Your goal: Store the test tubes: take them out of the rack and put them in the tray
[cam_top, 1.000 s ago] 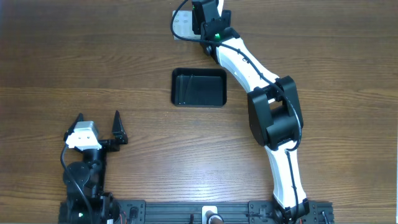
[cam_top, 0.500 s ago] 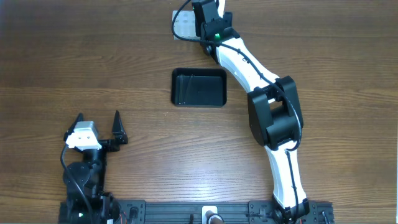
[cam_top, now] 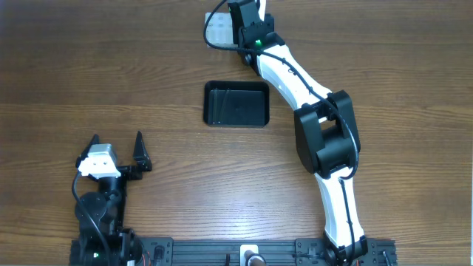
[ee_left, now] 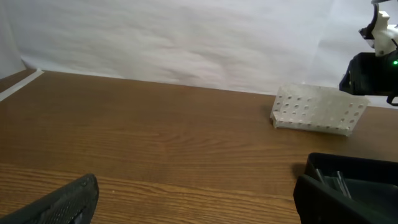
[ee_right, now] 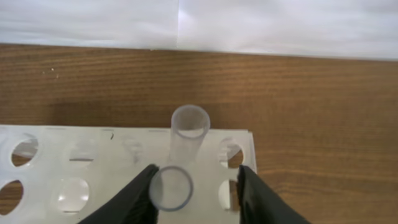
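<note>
**Left gripper** (cam_top: pixel 117 140) – lower left of the top view, near its arm's base. Black fingers spread wide apart, nothing between them. It sits low over the desk (cam_top: pixel 74 74), a brown wood-grain surface, well apart from rack and tray.

**Test tube rack** (cam_top: pixel 216 31) – white, perforated with rows of round holes, at the upper middle of the top view by the far edge of the desk. In the left wrist view it stands right of centre, its holed face tilted toward the camera, with a white backdrop (ee_left: pixel 186 37) behind it.

**Tray** (cam_top: pixel 208 103) – black, rectangular, with rounded corners. It lies at the centre of the top view, just below the rack and apart from it. The left wrist view shows thin clear test tubes (ee_left: pixel 333 180) lying inside it; their number cannot be told.

**Test tubes in rack** – a clear tube (ee_right: pixel 188 134) stands upright in a hole near the rack's end. The round rim of a second tube (ee_right: pixel 170 188) sits just in front of it.

**Right gripper** (ee_right: pixel 196 171) – its arm crosses from the lower right of the top view up to the rack. The black fingers are apart, flanking the two standing tubes. One finger is close against the nearer rim; contact cannot be told, and no tube is clamped.
</note>
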`<act>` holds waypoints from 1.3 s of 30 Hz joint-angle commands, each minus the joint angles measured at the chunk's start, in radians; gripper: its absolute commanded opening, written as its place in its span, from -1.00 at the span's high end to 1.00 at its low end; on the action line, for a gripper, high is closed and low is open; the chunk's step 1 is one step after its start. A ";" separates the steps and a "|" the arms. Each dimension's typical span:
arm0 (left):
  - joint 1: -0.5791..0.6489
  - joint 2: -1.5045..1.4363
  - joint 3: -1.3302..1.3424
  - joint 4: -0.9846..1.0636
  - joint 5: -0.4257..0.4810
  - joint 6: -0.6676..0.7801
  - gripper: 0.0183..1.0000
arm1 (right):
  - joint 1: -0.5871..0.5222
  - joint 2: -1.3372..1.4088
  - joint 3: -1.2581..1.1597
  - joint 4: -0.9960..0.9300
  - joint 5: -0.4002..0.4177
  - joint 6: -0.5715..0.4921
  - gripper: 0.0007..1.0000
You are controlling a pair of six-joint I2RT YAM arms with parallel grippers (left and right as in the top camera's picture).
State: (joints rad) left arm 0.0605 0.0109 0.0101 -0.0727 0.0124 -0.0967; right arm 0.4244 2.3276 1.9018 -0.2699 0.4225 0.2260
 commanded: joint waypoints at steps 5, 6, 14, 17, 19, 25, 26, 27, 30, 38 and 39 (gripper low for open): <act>0.005 -0.003 -0.004 -0.004 0.014 0.011 -0.99 | -0.006 0.012 0.029 0.000 0.021 -0.007 0.56; 0.005 -0.003 -0.004 -0.004 0.014 0.011 -1.00 | -0.006 0.012 0.029 0.000 0.021 -0.007 0.62; 0.005 -0.003 -0.004 -0.004 0.014 0.011 -1.00 | -0.006 0.012 0.029 0.001 0.020 -0.007 0.68; 0.005 -0.003 -0.004 -0.004 0.014 0.011 -1.00 | -0.006 0.011 0.029 0.001 0.020 -0.006 0.70; 0.005 -0.003 -0.004 -0.004 0.014 0.011 -1.00 | -0.005 0.008 0.030 0.001 0.020 -0.007 0.71; 0.005 -0.003 -0.004 -0.004 0.014 0.011 -0.99 | 0.001 -0.017 0.034 0.000 0.020 -0.007 0.75; 0.005 -0.003 -0.004 -0.004 0.014 0.011 -1.00 | 0.003 -0.026 0.034 0.000 0.020 -0.008 0.76; 0.005 -0.003 -0.005 -0.004 0.014 0.011 -1.00 | 0.005 -0.033 0.034 0.000 0.020 -0.011 0.77; 0.005 -0.003 -0.004 -0.004 0.014 0.011 -1.00 | 0.013 -0.060 0.035 -0.002 0.020 -0.022 0.79; 0.005 -0.003 -0.004 -0.004 0.014 0.011 -1.00 | 0.028 -0.150 0.035 -0.034 0.021 -0.022 0.84; 0.005 -0.003 -0.005 -0.004 0.014 0.011 -1.00 | 0.028 -0.161 0.036 -0.040 0.021 -0.022 0.85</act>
State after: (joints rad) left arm 0.0605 0.0109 0.0101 -0.0723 0.0124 -0.0967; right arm 0.4412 2.2524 1.9057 -0.3027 0.4271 0.2058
